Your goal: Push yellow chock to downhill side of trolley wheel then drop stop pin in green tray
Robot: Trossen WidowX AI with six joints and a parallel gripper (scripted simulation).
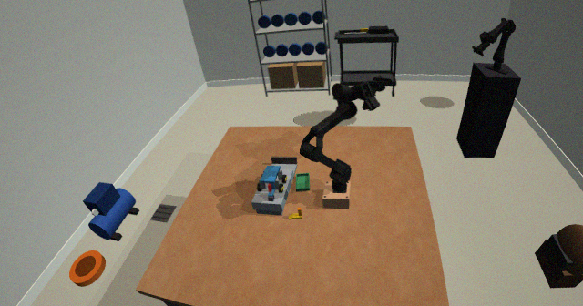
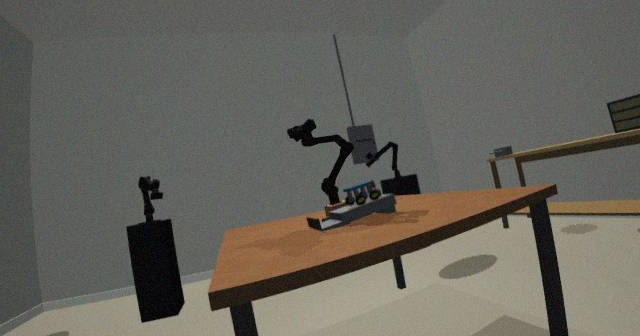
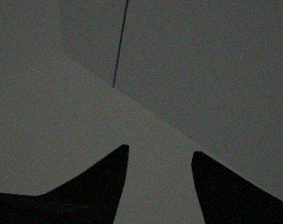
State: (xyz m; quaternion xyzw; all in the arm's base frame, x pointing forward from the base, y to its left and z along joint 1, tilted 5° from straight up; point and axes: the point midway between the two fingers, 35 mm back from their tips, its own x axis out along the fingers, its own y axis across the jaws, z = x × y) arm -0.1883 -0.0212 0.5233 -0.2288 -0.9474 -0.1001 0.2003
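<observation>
The blue-topped trolley (image 1: 271,173) (image 2: 359,189) stands on the grey ramp (image 1: 262,201) (image 2: 350,213). The red-headed stop pin (image 1: 270,188) (image 2: 373,185) is at its uphill end. The yellow chock (image 1: 294,217) with its orange handle lies on the table, beside the ramp's uphill end and away from the wheels. The green tray (image 1: 302,182) stands between ramp and arm base and looks empty. My gripper (image 3: 161,155) is raised high above the table, far from all of these. Its fingers are partly apart with nothing between them. The chock is not visible in the exterior view.
The arm base (image 1: 336,200) stands right of the tray and chock. A dark end board (image 1: 284,160) (image 2: 314,223) closes the ramp's downhill end. The brown table (image 1: 364,251) (image 2: 280,256) carries these things. The wrist view shows only bare walls and a thin dark line.
</observation>
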